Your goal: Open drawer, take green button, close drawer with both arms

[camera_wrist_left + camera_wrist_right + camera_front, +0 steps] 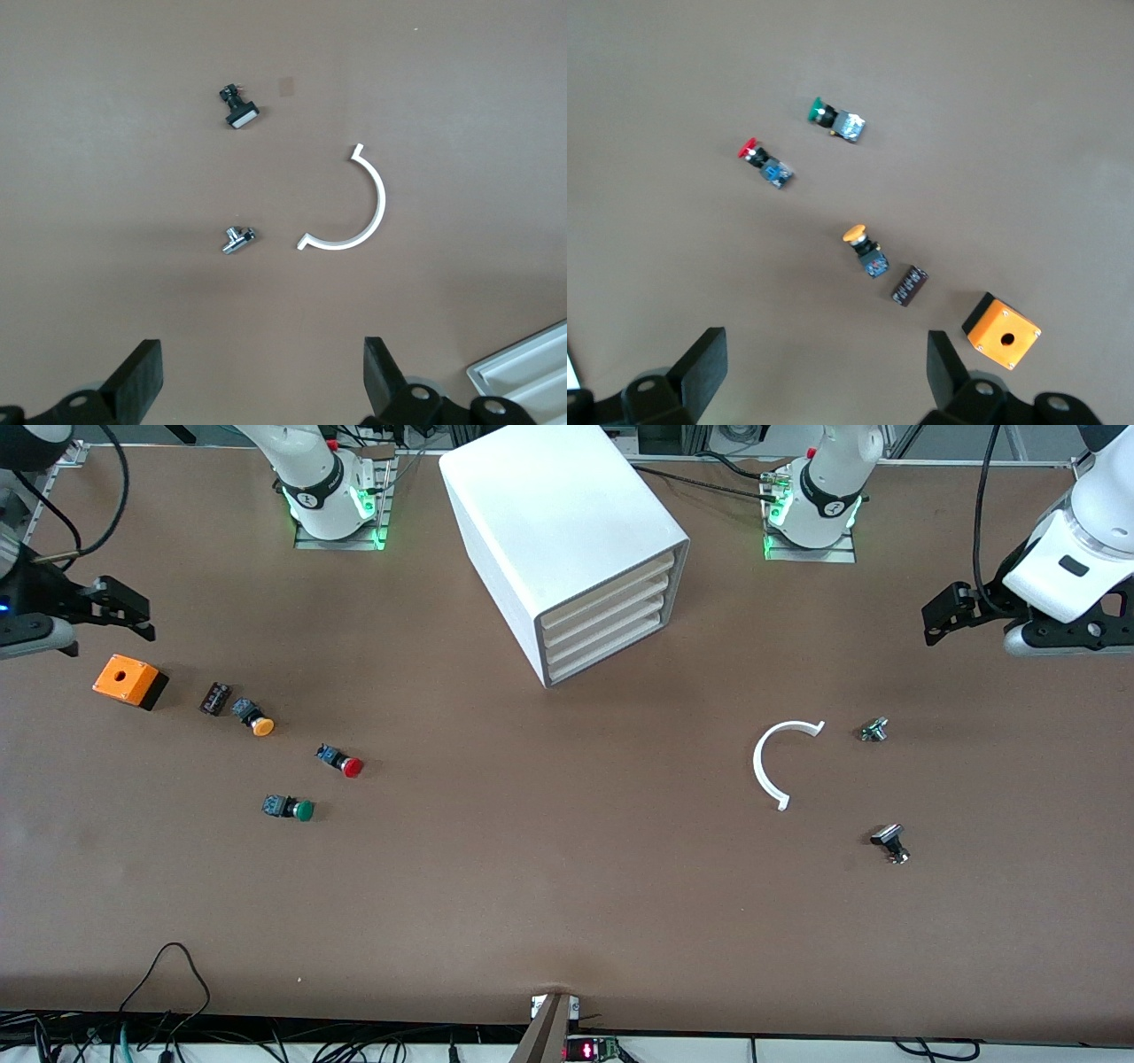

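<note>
- Nearest the front camera, the green-capped button (290, 808) lies on its side on the bench (549, 886), toward the right arm's end, well apart from the cabinet (567, 540).
- Right tool (120, 609) hangs wide open and empty over the bench beside the orange box (129, 681).
- Left tool (952, 611) hangs wide open and empty at the left arm's end, well apart from the cabinet.
- Lowest in the cabinet, the drawer (607, 657) sits shut.
- Red button (340, 761) and yellow button (253, 718) lie between the green one and the orange box.
</note>
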Robot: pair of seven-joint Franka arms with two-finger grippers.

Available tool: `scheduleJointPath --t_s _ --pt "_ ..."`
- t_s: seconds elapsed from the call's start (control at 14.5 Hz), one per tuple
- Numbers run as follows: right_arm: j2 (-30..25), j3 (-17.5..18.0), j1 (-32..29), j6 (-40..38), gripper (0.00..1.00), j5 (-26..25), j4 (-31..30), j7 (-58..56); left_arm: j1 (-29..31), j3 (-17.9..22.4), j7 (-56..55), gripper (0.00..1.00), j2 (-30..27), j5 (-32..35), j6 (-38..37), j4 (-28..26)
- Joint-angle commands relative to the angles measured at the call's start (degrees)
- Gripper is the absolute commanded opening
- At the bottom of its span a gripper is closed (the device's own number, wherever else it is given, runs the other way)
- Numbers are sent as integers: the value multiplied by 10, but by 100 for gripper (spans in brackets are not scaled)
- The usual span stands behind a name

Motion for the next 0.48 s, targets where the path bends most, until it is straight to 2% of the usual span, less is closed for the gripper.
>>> scheduleJointPath --t_s 0.0,0.14,0.28,0.41 --pt "42 0 8 -57 100 6 72 3 2 -6 9 100 28 29 15 27" --pt "58 0 8 -99 100 2 96 7 9 -3 14 100 27 20 18 29" --pt "52 0 6 -91 100 2 94 8 20 -3 7 100 27 9 13 40" --pt "18 -6 5 -59 100 8 62 -1 20 -3 5 100 26 9 13 43"
